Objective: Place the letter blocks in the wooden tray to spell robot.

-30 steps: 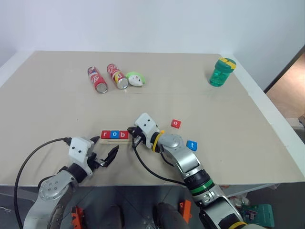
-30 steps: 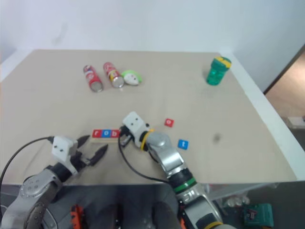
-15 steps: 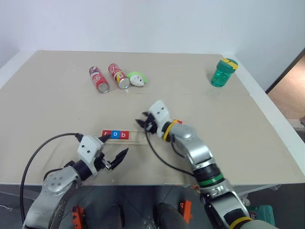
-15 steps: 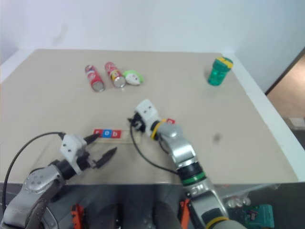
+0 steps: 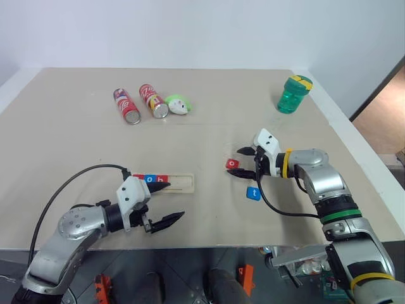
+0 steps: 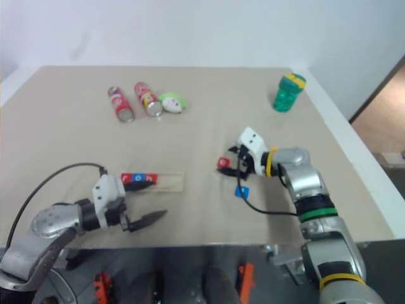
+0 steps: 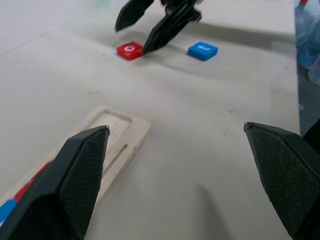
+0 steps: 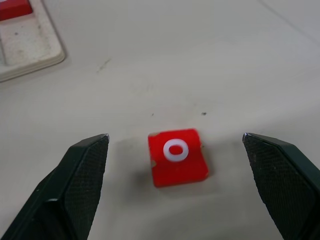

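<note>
Landmark: we place everything from the wooden tray (image 5: 166, 183), a long pale strip lying flat on the beige table (image 5: 76, 139).

Tray contents: we see three letter blocks (image 5: 150, 179) filling its left part, red, blue, red; the right part of the groove is bare wood.

Red o block (image 5: 233, 163): it lies flat on the table well to the right of the tray, white letter up.

Blue t block (image 5: 253, 193): it sits right of the tray too, nearer the table's front edge than the red one.

Right gripper (image 5: 247, 161): we have its two black fingers spread wide, one on each side of the red o block, not touching it as far as we can judge.

Left gripper (image 5: 163, 202): fingers spread wide and empty, hovering just in front of the tray.

Step in hand: we judge it to be picking up the red o block for the fourth slot.

Doing it well: we should centre the block between the pads, come down close to the tabletop because the tile is thin, and close on two opposite flat edges so it stays level and does not skid.

Materials: the tiles look like smooth, hard, square plastic; the tray is matte wood with rounded corners; the finger pads are knurled black.
</note>
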